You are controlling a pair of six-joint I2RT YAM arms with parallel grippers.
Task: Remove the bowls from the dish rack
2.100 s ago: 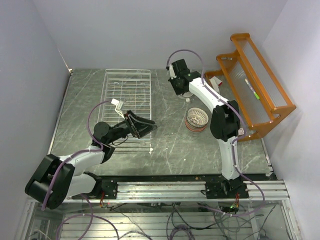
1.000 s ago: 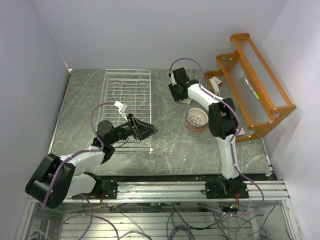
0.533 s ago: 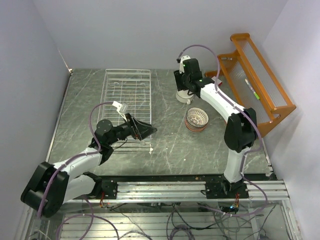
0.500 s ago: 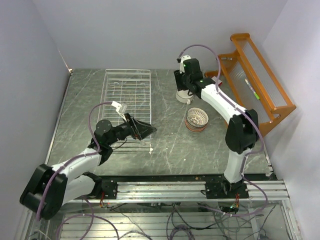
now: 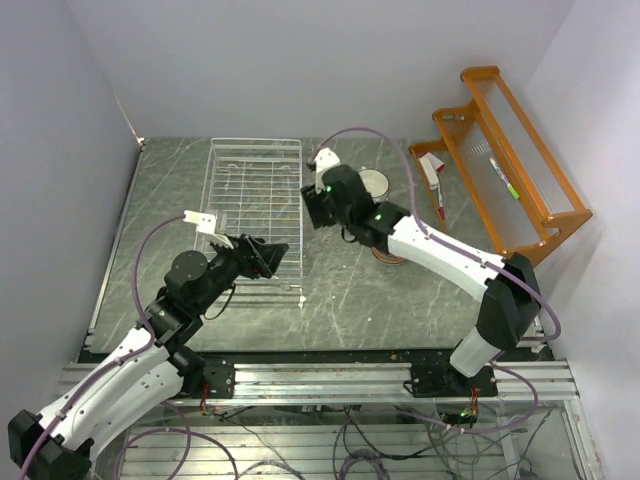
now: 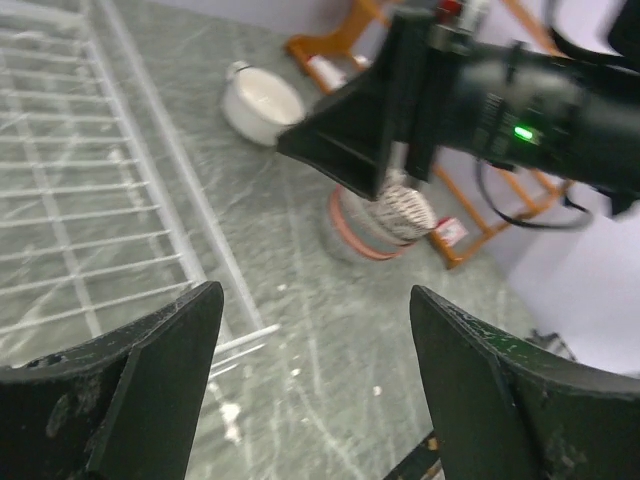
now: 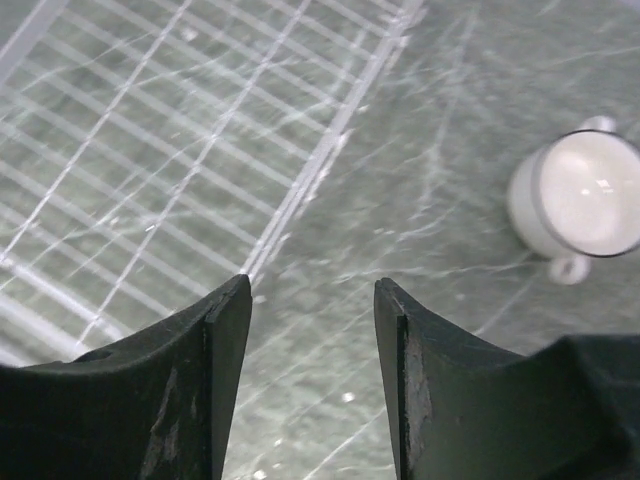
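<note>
**Q:** What do we see changed in this panel?

**A:** The right gripper (image 7: 312,300) has left the cream bowl (image 5: 375,183), over which it stood half a second ago. It has swung across to the right edge of the dish rack (image 5: 250,180). Its fingers stand apart with nothing between them. The cream bowl now stands alone and upright on the table (image 5: 350,290), well apart from the rack.

**Q:** And where do we find the other bowls?

**A:** They sit nested in a stack of bowls (image 6: 385,215) on the table, near the orange shelf rack (image 5: 510,170). From above, the right arm hides most of the stack. We find no bowl on the rack's wires in any view.

**Q:** What of the left gripper (image 6: 315,300)?

**A:** It hangs over the near right corner of the rack, spread wide and empty, and has drawn back a little towards its base.

**Q:** What do we conclude for the task?

**A:** We judge the unloading finished, or nearly so, since the last bowl appears to be set down. The right arm's return to the rack may be a check or a retreat, and we cannot tell which.
</note>
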